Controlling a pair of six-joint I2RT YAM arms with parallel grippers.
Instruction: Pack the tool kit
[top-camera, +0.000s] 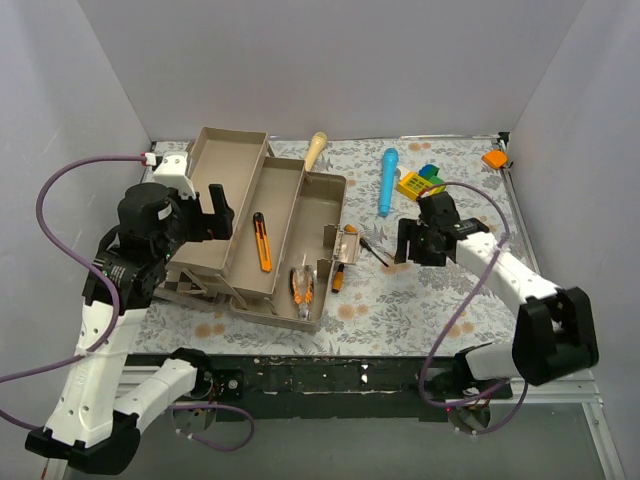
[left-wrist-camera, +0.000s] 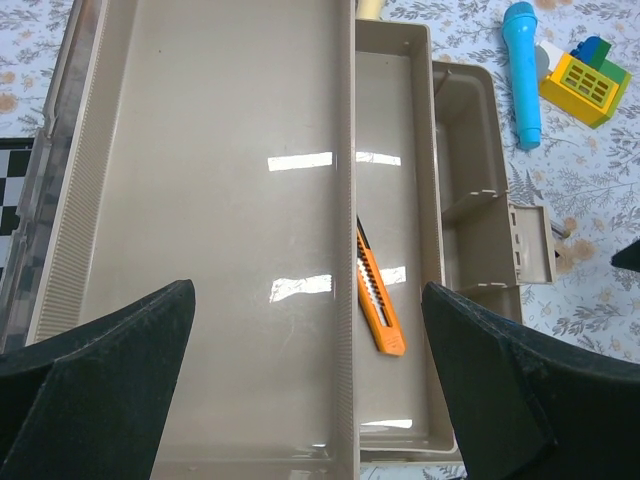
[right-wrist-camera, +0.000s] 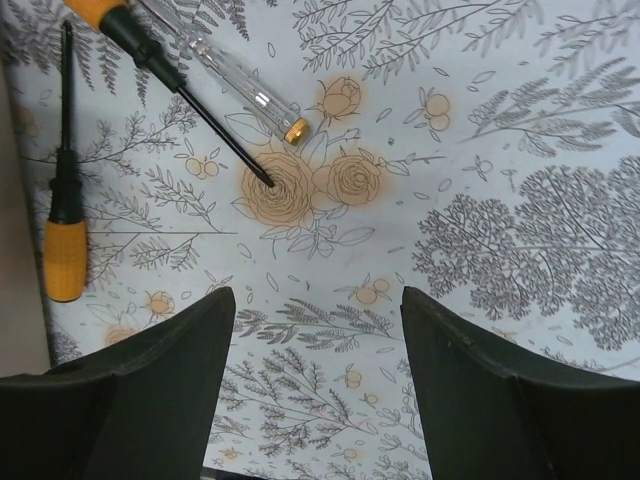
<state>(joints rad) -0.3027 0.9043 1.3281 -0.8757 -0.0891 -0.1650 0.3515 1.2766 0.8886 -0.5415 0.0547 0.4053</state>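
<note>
The tan tool kit (top-camera: 322, 184) lies open at centre left with its trays (left-wrist-camera: 200, 200) folded out. An orange utility knife (top-camera: 262, 243) (left-wrist-camera: 379, 306) rests in the middle tray. Orange-and-black pliers (top-camera: 302, 286) lie in the lowest compartment. On the floral cloth beside the box are a small orange-handled screwdriver (top-camera: 338, 280) (right-wrist-camera: 65, 252), a black-shafted screwdriver (right-wrist-camera: 190, 95) and a clear-handled one (right-wrist-camera: 243, 88). My left gripper (top-camera: 222, 218) (left-wrist-camera: 308, 295) hangs open above the wide left tray. A little right of the screwdrivers, my right gripper (top-camera: 405, 248) (right-wrist-camera: 317, 300) is open over bare cloth, holding nothing.
A blue cylindrical tool (top-camera: 386, 181) (left-wrist-camera: 522, 70) and a yellow toy block (top-camera: 420, 183) (left-wrist-camera: 585, 85) lie at the back right. A wooden-handled tool (top-camera: 316, 150) sits behind the box. An orange object (top-camera: 494, 158) is in the far right corner. White walls enclose the table.
</note>
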